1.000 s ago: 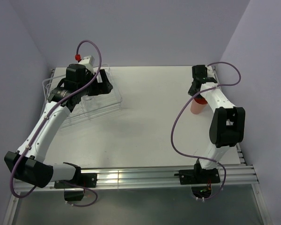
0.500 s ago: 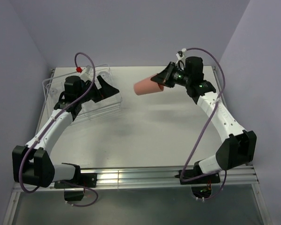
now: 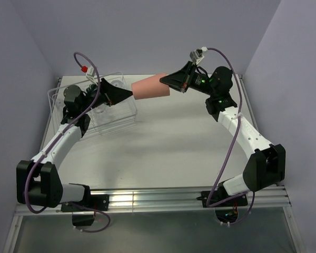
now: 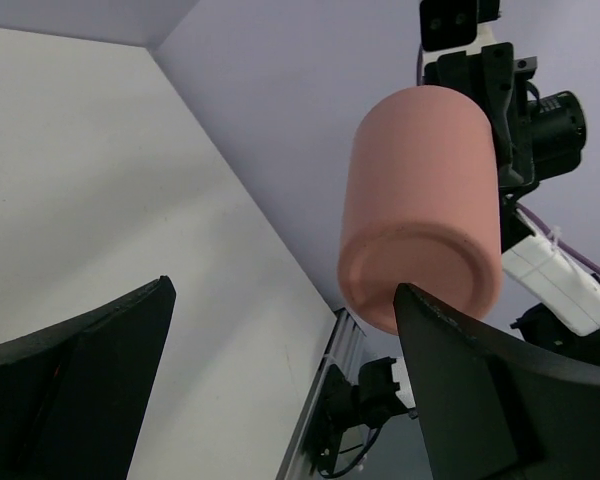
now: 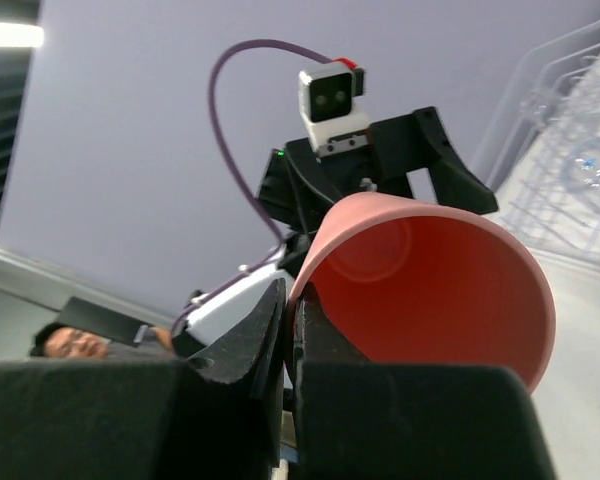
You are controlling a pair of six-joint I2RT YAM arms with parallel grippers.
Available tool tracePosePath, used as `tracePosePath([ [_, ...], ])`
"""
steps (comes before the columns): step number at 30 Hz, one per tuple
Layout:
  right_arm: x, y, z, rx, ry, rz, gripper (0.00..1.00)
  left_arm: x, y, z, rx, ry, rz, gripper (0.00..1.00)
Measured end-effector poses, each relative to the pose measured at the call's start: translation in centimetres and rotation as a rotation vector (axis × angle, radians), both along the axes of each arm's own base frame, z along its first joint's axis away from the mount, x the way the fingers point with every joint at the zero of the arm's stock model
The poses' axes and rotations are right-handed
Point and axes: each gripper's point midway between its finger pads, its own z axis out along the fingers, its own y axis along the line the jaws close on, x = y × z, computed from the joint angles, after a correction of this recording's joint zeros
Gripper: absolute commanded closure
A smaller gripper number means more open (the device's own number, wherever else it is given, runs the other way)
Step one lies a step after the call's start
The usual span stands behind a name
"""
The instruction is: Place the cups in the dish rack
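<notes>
Handover in mid-air, from the top view: the right hand (image 3: 175, 83) pinches the rim of the pink cup (image 3: 150, 87) and holds it on its side, base pointing at the left hand (image 3: 117, 94), whose tips sit just short of that base. Below and behind the left hand stands the rack (image 3: 111, 117), clear and ribbed, at the tabletop's (image 3: 163, 142) far left. Clear shapes show inside it, too faint to count. The room is a plain lilac booth with walls close on three sides.

Left wrist view: the left hand (image 4: 280, 390) is spread wide and empty, its dark fingers (image 4: 80, 370) flanking the cup (image 4: 420, 200), base on, up in front. The cup looks like smooth, stiff plastic, probably light; its glossy taper could slip, so a squeeze across the straight wall near the base seems safest. The right hand clamps the far end.

Right wrist view: the right hand (image 5: 292, 330) is shut on the cup's rim (image 5: 420, 290), one finger inside the mouth and one outside. That thin pinch leaves the body free for the other hand. Beyond the cup is the left hand (image 5: 380, 160), with the rack (image 5: 570, 140) off to the right.
</notes>
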Motion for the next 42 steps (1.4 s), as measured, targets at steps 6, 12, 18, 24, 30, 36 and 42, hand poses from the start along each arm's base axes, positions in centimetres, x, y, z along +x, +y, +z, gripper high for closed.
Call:
tracePosePath([
  [6,-0.8,-0.1,0.8,0.048,0.005,0.044,1.0,-1.1,0.1,1.4,-0.068,-0.031,-0.047,0.01],
  [12,-1.8,0.4,0.9,0.054,0.015,0.096,1.0,-2.3,0.8,2.8,-0.189,-0.073,-0.116,0.01],
  [18,-1.9,0.5,0.8,0.054,0.021,0.108,1.0,-1.0,1.1,1.1,-0.308,0.134,-0.171,0.01],
  [24,-1.7,0.6,0.5,0.047,0.028,0.105,1.0,-0.7,1.0,0.1,-0.338,0.226,-0.187,0.01],
  [30,-1.4,0.5,0.0,0.036,0.035,0.097,1.0,-1.4,1.1,1.1,-0.345,0.198,-0.201,0.01],
  [36,0.0,0.3,-0.8,0.013,0.049,0.056,1.0,-2.1,1.1,2.0,-0.338,0.156,-0.207,0.01],
  [42,1.1,0.7,-2.0,-0.029,0.073,0.016,1.0,-3.8,0.3,3.8,-0.282,-0.007,-0.221,0.01],
])
